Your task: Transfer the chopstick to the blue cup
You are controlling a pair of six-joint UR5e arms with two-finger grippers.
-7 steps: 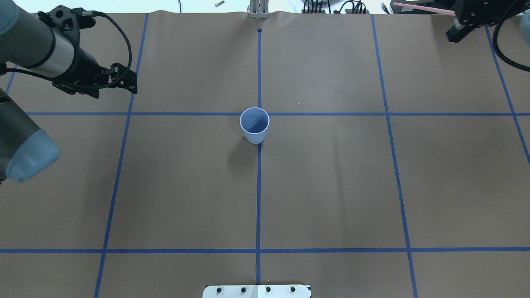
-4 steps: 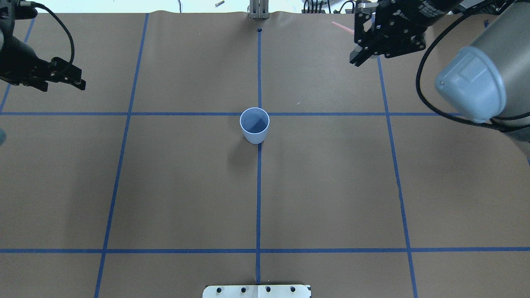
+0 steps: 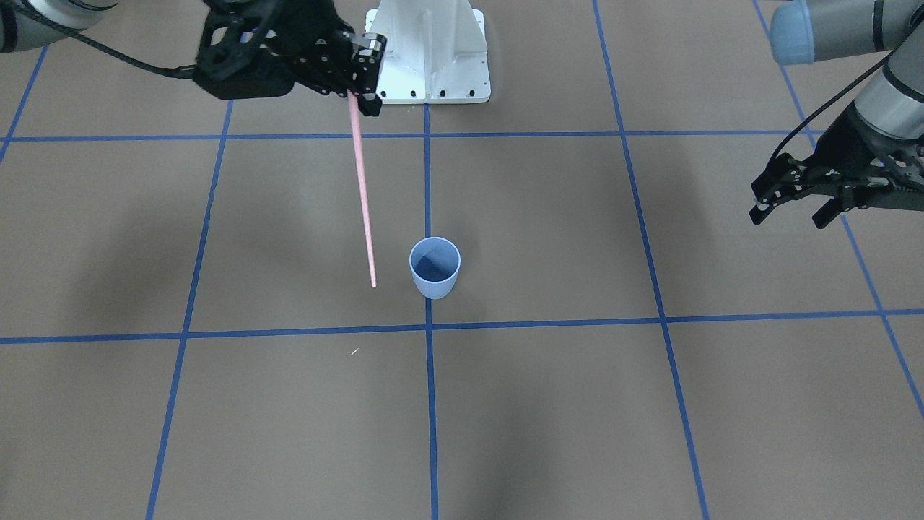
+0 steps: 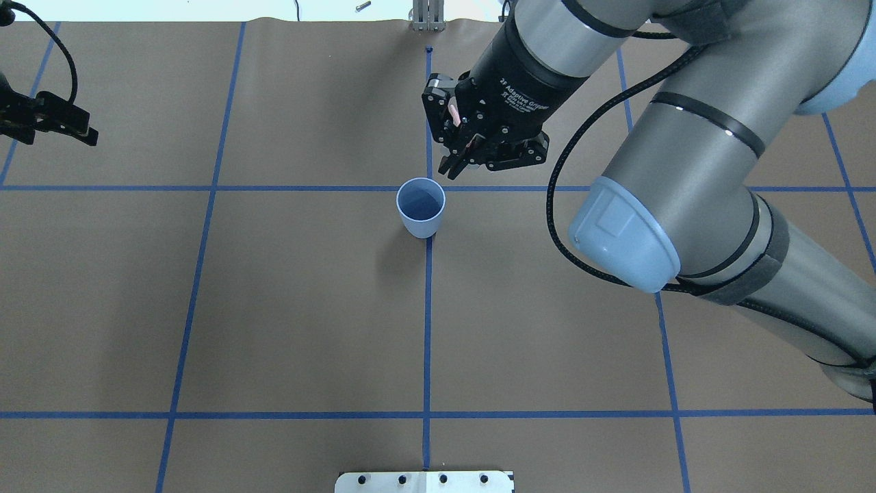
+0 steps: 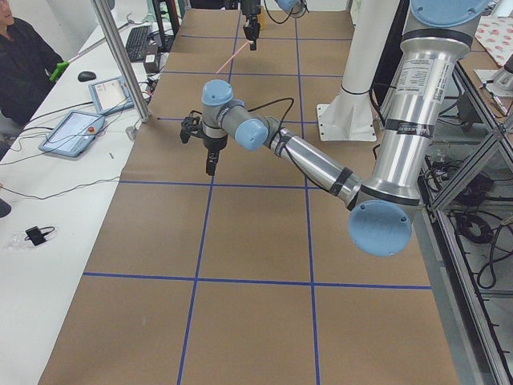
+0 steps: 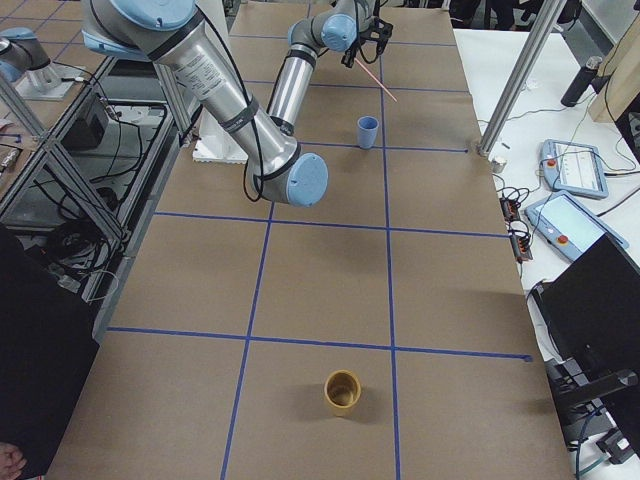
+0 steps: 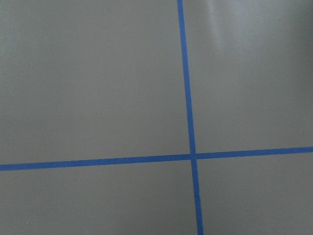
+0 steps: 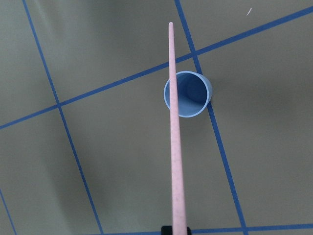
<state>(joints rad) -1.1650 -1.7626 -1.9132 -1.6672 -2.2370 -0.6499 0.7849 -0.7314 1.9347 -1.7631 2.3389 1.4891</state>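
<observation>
The blue cup (image 4: 421,205) stands upright at the table's middle, on the blue tape cross, and shows in the front view (image 3: 434,269). My right gripper (image 4: 460,156) is shut on the pale-pink chopstick (image 3: 362,195), which hangs tilted with its free tip low beside the cup, outside it. In the right wrist view the chopstick (image 8: 174,132) runs up past the cup's (image 8: 187,94) left rim. My left gripper (image 3: 790,209) is open and empty, far off at the table's left side (image 4: 68,127).
A tan cup (image 6: 342,392) stands far away at the table's right end. The robot's white base plate (image 3: 429,50) sits at the near edge. Blue tape lines (image 7: 188,98) grid the brown table. An operator (image 5: 24,60) and tablets are at the far side.
My right arm has swung in from the far right corner with the chopstick to just beyond the cup. My left gripper has drawn back toward the left edge.
</observation>
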